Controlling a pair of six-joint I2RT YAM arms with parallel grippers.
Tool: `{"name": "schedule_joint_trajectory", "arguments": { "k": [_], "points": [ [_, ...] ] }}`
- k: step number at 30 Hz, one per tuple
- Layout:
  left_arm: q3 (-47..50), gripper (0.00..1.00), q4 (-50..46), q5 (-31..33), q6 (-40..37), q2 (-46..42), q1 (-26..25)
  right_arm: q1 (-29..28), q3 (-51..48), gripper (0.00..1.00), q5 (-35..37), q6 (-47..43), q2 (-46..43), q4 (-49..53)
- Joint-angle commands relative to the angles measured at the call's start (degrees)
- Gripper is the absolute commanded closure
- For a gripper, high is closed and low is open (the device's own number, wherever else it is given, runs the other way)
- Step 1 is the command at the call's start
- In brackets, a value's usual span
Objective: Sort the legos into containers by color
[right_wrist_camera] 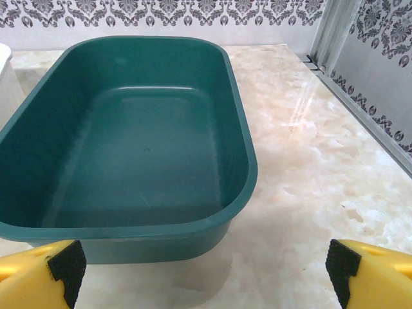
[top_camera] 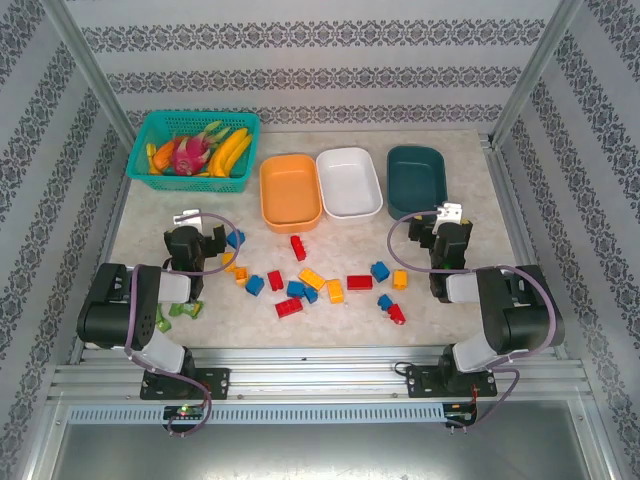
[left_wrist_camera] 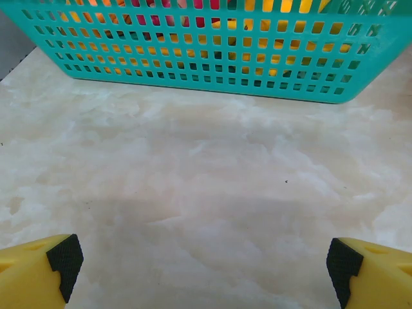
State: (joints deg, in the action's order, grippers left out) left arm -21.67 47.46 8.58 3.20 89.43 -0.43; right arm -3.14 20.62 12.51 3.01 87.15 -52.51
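Small red, blue and yellow legos point(top_camera: 312, 278) lay scattered at six o'clock of the orange tub point(top_camera: 290, 190), white tub point(top_camera: 349, 182) and teal tub point(right_wrist_camera: 141, 148). The left gripper point(left_wrist_camera: 206, 264) and right gripper point(right_wrist_camera: 206, 264) gaped, released. A fruit basket point(left_wrist_camera: 193, 58) sat at ten o'clock.

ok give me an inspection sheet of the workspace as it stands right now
surface: marble-look table, no spills seen
job's things: red, blue and yellow legos scattered between the arms; orange tub, white tub and dark teal tub in a row behind them, all empty
clutter: teal mesh basket holding fruit at far left; green toy figure by the left arm
grippers: left gripper open over bare table; right gripper open, facing the dark teal tub
cables: purple cables loop along both arms, none snagged
surroundings: patterned wall panels, metal frame posts
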Motion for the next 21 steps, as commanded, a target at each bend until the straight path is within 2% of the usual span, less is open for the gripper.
{"name": "schedule_joint_trajectory", "arguments": {
  "k": [1, 17, 20, 21],
  "points": [
    [-0.64, 0.00, 2.64, 0.35, -0.61, -0.06, -0.75, 0.15, 0.38, 0.02, -1.08, -0.34, -0.71, -0.66],
    [-0.36, 0.00, 3.16, 0.30, -0.61, -0.33, -0.77, 0.23, 0.52, 0.02, -1.08, -0.23, -0.66, -0.59],
    [-2.05, 0.00, -2.16, 0.78, -1.31, -3.56, -1.14, 0.12, -0.14, 0.02, -0.63, -0.35, -1.76, -2.24],
    [-2.93, 0.00, -5.61, 2.47, -1.51, -5.47, -1.89, -0.34, 0.17, 0.02, 0.19, -0.74, -3.84, 0.34]
  ]
}}
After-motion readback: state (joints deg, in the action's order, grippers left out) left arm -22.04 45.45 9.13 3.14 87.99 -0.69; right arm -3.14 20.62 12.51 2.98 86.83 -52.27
